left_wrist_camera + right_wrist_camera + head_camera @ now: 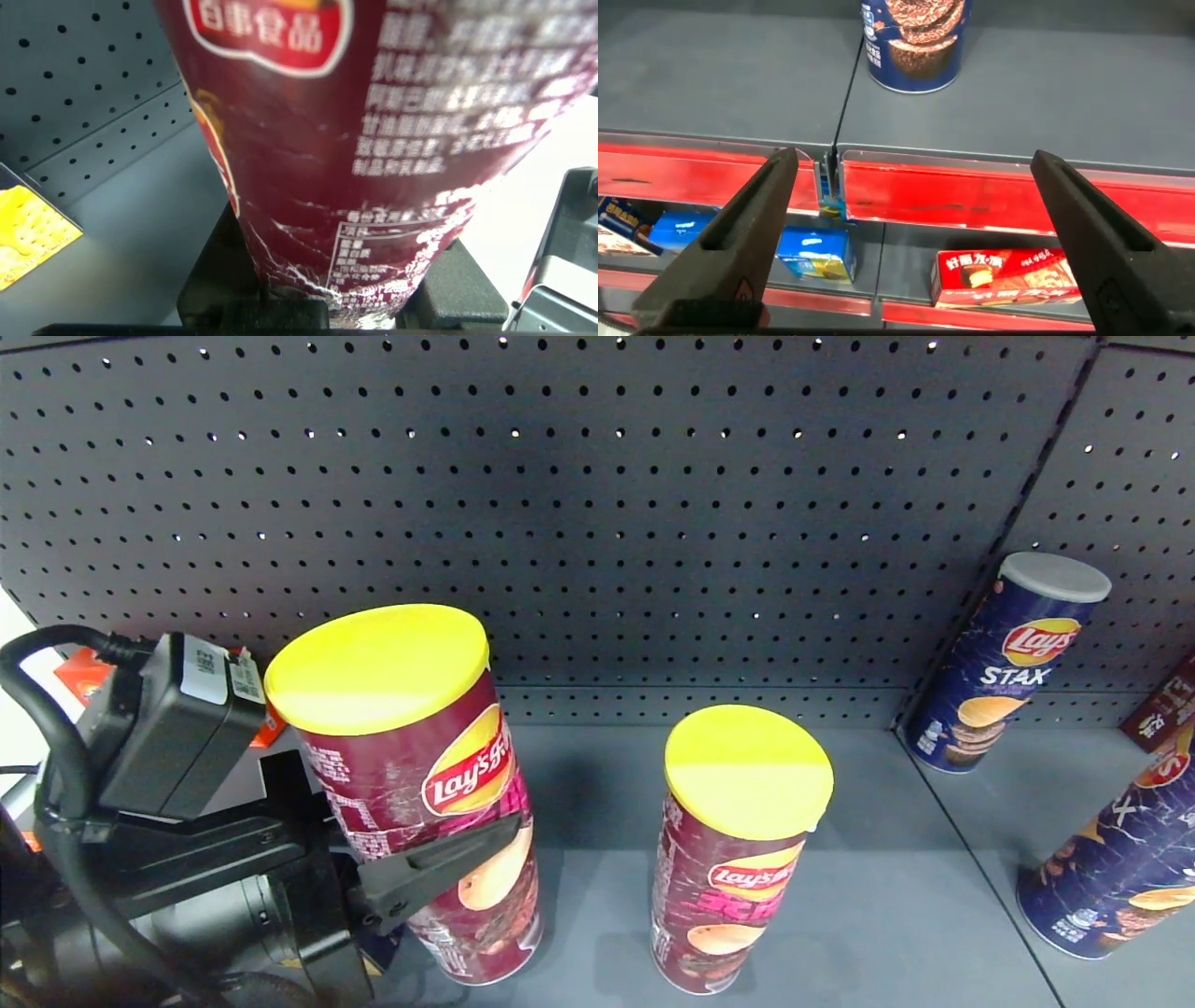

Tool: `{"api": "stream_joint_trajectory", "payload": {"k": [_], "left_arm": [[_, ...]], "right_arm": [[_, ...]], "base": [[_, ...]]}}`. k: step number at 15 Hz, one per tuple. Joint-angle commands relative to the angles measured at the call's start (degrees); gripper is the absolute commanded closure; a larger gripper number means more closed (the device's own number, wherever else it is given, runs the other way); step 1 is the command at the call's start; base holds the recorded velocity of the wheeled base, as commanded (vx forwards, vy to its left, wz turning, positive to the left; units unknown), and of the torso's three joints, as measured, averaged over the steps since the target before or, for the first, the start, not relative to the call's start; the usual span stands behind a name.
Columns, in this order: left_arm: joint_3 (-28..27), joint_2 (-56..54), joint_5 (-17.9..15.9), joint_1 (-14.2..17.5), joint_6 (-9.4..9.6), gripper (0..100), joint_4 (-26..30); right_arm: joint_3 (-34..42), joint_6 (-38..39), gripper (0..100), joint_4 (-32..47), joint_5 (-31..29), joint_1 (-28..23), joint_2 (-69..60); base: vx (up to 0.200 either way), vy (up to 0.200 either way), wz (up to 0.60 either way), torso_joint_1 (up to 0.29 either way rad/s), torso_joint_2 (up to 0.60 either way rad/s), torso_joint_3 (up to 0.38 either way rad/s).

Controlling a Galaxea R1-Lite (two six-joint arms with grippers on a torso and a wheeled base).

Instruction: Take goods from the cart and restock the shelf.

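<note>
"On the grey shelf [887,915], in the head view, what has the left gripper [439,859] got?"

"Its jaws are closed on the middle of a maroon crisp can [411,775] with a yellow lid; the can stands upright near the front of the board; whether its base touches the board I cannot tell."

"And round about it?"

"A second maroon can [738,859] stands at three o'clock from it, apart, no contact; a blue can [1004,672] stands in the next bay towards two o'clock; a nearer blue can [1116,877] sits out past three o'clock; the pegboard [653,523] rises behind at twelve."

"The left wrist view?"

"The held can close up, clamped in the gripper; grey board beyond it; a yellow packet [23,233] at the edge."

"The right wrist view?"

"The right gripper [920,252] is spread wide with nothing in it; it hangs in front of the red price rail [971,191]; one of the blue cans stands on the board behind that rail; a blue box [817,257] and a red box [1008,275] lie on the tier below."

"Which step, then?"

"Placing, I judge; the can is at its spot beside its twin. The next move calls for settling the base flat; then parting the jaws only enough to free it; then drawing the arm straight back towards nine o'clock, so no finger drags the can or knocks the neighbour; after that, the cart for more."
</note>
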Motion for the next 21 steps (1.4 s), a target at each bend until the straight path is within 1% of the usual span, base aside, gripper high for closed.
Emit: {"api": "stream_joint_trajectory", "payload": {"k": [1, 8, 9, 11, 14, 15, 21], "left_arm": [[0.0, 0.0, -0.9, 0.0, 0.01, 100, 0.0], [-0.3, 1.4, -1.8, 0.0, -0.07, 100, -0.1], [-0.3, 1.8, -2.7, 0.0, -0.07, 100, -1.0], [0.1, 2.0, -2.8, 0.1, -0.07, 100, -2.4], [0.0, 2.0, -3.0, 0.9, -0.16, 100, -2.4], [-0.2, 2.2, -3.7, 1.6, -0.16, 100, -2.4], [-0.9, 2.3, -4.6, 1.6, -0.07, 100, -2.3]], "right_arm": [[0.0, 0.0, 0, 0.0, 0.0, 0.0, 0.1], [0.0, 0.0, 0, 0.0, 0.0, -0.6, -0.1], [0.0, 0.2, 0, 0.0, 0.0, -5.3, -3.7], [0.0, 0.2, 0, 0.0, 0.0, -3.8, -5.3], [0.0, 0.2, 0, 0.0, 0.0, -3.9, -5.3], [0.0, 0.2, 0, 0.0, 0.0, -3.9, -5.2], [0.0, 0.2, 0, 0.0, 0.0, -3.9, -5.2]], "base": [[0.0, 0.0, 0.0, 0.0, 0.0, 0.0], [0.0, 0.0, 0.0, 0.0, 0.0, 0.0], [0.0, 0.0, 0.0, 0.0, 0.0, 0.0], [0.0, 0.0, 0.0, 0.0, 0.0, 0.0], [0.0, 0.0, 0.0, 0.0, 0.0, 0.0], [0.0, 0.0, 0.0, 0.0, 0.0, 0.0], [0.0, 0.0, 0.0, 0.0, 0.0, 0.0]]}}
